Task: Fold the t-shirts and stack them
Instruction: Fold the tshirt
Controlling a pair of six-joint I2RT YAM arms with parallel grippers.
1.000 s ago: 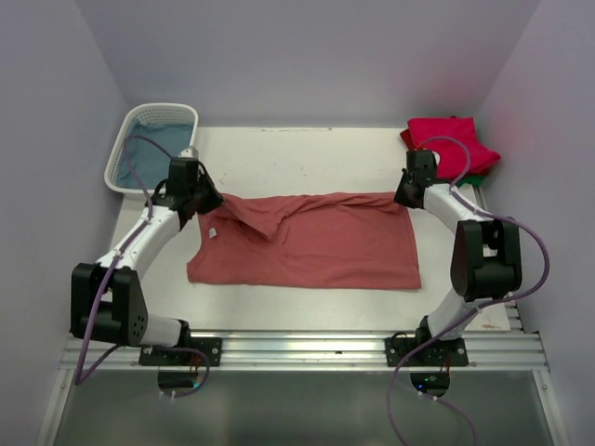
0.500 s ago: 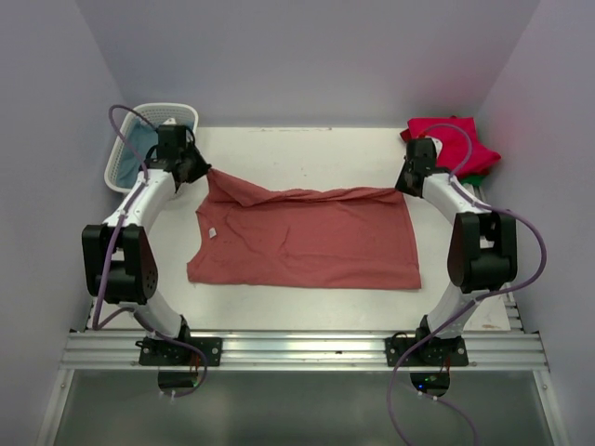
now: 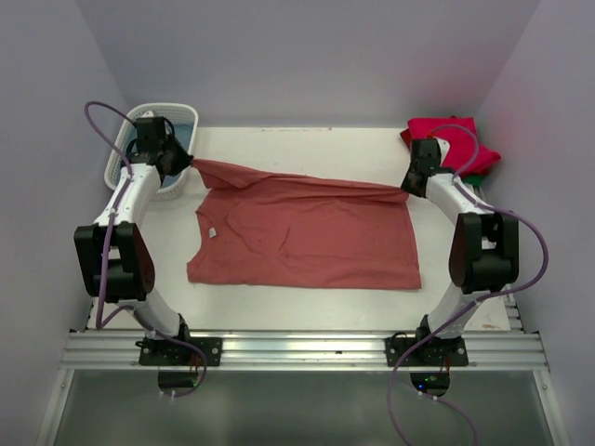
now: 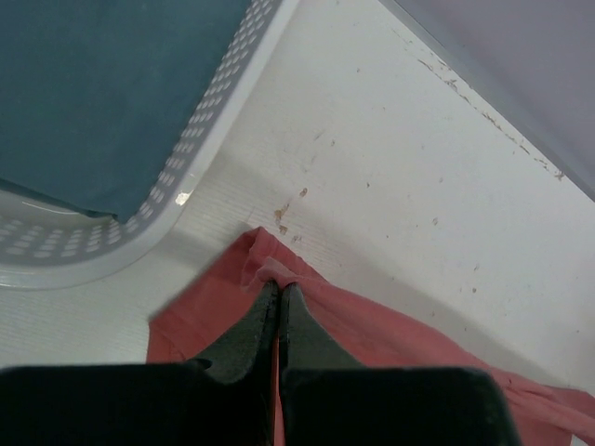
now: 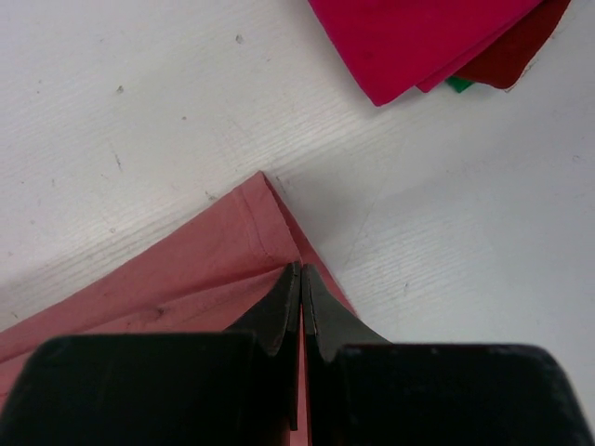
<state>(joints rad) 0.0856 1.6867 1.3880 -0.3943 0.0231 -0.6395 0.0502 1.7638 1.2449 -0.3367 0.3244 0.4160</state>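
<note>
Both arms stretch up the frame. The left pincer (image 3: 183, 160) is at upper left and the right pincer (image 3: 407, 186) at upper right, each with jaws pressed together on the salmon-red t-shirt (image 3: 307, 237).

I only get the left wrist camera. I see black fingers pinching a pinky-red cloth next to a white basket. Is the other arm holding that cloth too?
Observer: Yes, the right gripper is shut on the salmon-red t-shirt, at its far right corner.
Operator: Is the shirt all bunched up?
Observer: No. Its far edge stretches from the left gripper to the right one, and the rest lies spread on the table.
Operator: Any more shirts?
Observer: A folded crimson-pink t-shirt lies at the table's far right corner, with a green one peeking from under it.
</note>
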